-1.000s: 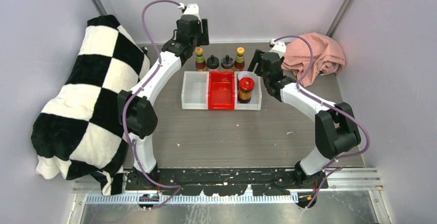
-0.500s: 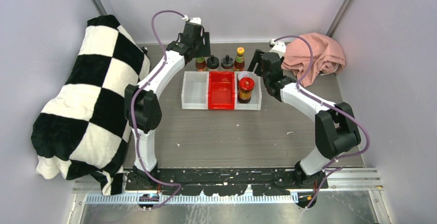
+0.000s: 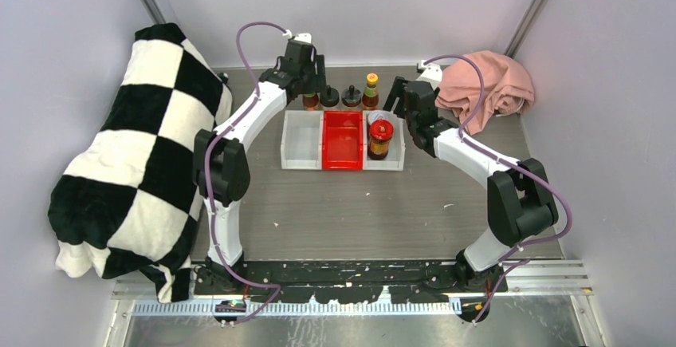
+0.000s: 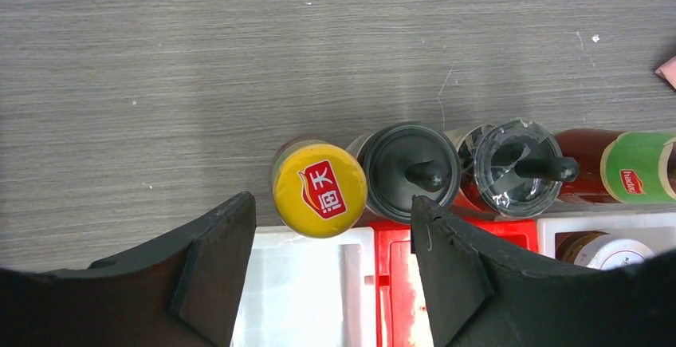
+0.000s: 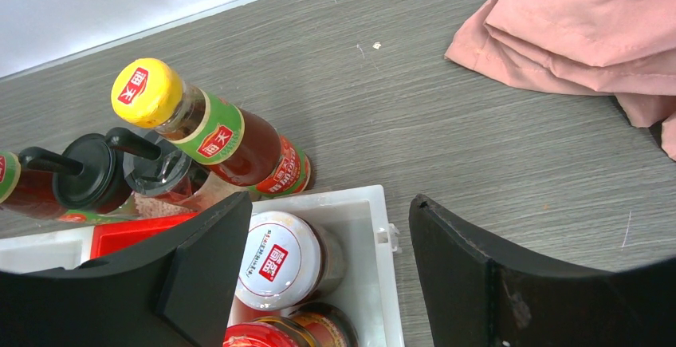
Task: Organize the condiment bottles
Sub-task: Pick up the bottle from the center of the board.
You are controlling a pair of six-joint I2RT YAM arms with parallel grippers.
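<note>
Two yellow-capped red sauce bottles [image 3: 310, 98] [image 3: 371, 90] and two black-lidded shakers [image 3: 329, 96] [image 3: 351, 96] stand in a row behind the bins. My left gripper [image 3: 308, 82] is open above the left bottle. In the left wrist view its yellow cap [image 4: 319, 190] sits just past my open left gripper [image 4: 328, 221], with the shakers [image 4: 410, 173] [image 4: 518, 173] to its right. The red-lidded jar [image 3: 380, 138] stands in the right white bin [image 3: 398, 159]. My right gripper [image 5: 327, 213] is open and empty over that bin's far end, above a white-lidded jar [image 5: 281, 259].
A white bin [image 3: 301, 141] and a red bin [image 3: 343, 141] stand left of the right white bin. A black-and-white checked blanket [image 3: 127, 155] fills the left side. A pink cloth [image 3: 486, 80] lies at the back right. Grey walls close in behind.
My left gripper has come down and nearer onto the left yellow-capped bottle, now hiding its top in the top view. The right arm and all bottles have stayed put.
</note>
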